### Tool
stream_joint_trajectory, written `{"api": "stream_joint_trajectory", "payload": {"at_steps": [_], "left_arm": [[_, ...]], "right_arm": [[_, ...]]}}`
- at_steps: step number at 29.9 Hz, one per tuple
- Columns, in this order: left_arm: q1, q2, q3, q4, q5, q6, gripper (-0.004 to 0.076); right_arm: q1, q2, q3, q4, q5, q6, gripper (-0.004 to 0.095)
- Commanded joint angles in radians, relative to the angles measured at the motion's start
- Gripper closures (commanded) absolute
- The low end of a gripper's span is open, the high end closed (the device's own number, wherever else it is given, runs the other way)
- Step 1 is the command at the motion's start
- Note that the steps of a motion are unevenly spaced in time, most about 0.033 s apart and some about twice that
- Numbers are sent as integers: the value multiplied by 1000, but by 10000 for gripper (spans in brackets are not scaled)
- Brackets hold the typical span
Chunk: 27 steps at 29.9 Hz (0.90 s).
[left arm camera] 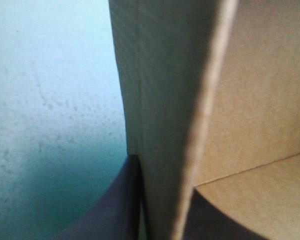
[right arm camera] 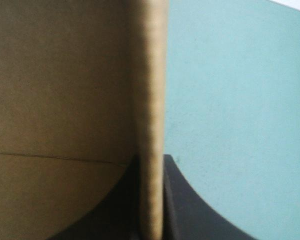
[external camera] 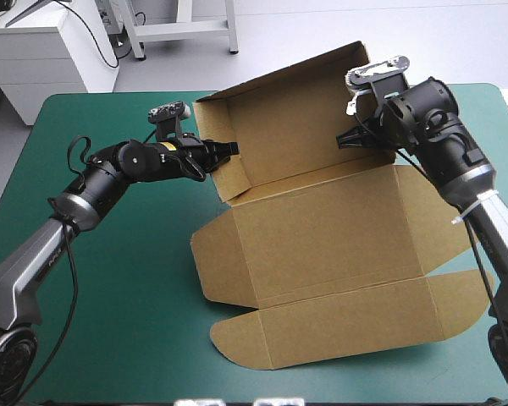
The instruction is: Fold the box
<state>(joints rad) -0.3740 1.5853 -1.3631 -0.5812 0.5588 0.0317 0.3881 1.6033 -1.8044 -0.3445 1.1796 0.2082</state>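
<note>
The brown box (external camera: 322, 228) is held tilted, its far side lifted off the teal-green cover, its far wall and both end flaps raised and its near panels flat. My left gripper (external camera: 229, 150) is shut on the upright left end flap. My right gripper (external camera: 349, 138) is shut on the upright right end flap, near its front end. The left wrist view has the board's edge (left arm camera: 160, 100) standing between the black fingers (left arm camera: 110, 215) of that gripper (left arm camera: 160, 222), with the box's inside beyond. In the right wrist view the board edge (right arm camera: 152, 125) is pinched by the right gripper (right arm camera: 152, 225).
Bare teal-green cover (external camera: 127, 279) stretches to the left of and in front of the box. The flat near panels with rounded flaps (external camera: 237, 338) reach toward the table's front edge. White furniture stands beyond the far edge.
</note>
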Motion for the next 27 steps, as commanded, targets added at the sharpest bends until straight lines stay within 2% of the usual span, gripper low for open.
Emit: {"api": "stream_joint_trajectory", "payload": {"at_steps": [1, 3, 6, 14, 18, 21, 27], "left_arm": [[-8, -57, -117, 142, 49, -135, 733], [-8, -32, -181, 242, 161, -176, 733], [-8, 27, -278, 323, 303, -199, 732], [-8, 221, -504, 393, 548, -204, 732], [-8, 323, -603, 421, 705, -204, 732], [-20, 375, -628, 428, 728, -212, 732], [-59, 430, -628, 441, 728, -238, 732]], "right_arm": [[-67, -31, -22, 63, -24, 8, 909], [-97, -21, -22, 147, -21, -18, 909], [-115, 10, -22, 192, -16, -18, 909], [-115, 133, -22, 270, 14, -23, 909], [-115, 198, -22, 320, 33, -33, 909], [-115, 234, -22, 325, 72, -36, 909], [-126, 244, 23, 371, 72, -41, 909]]}}
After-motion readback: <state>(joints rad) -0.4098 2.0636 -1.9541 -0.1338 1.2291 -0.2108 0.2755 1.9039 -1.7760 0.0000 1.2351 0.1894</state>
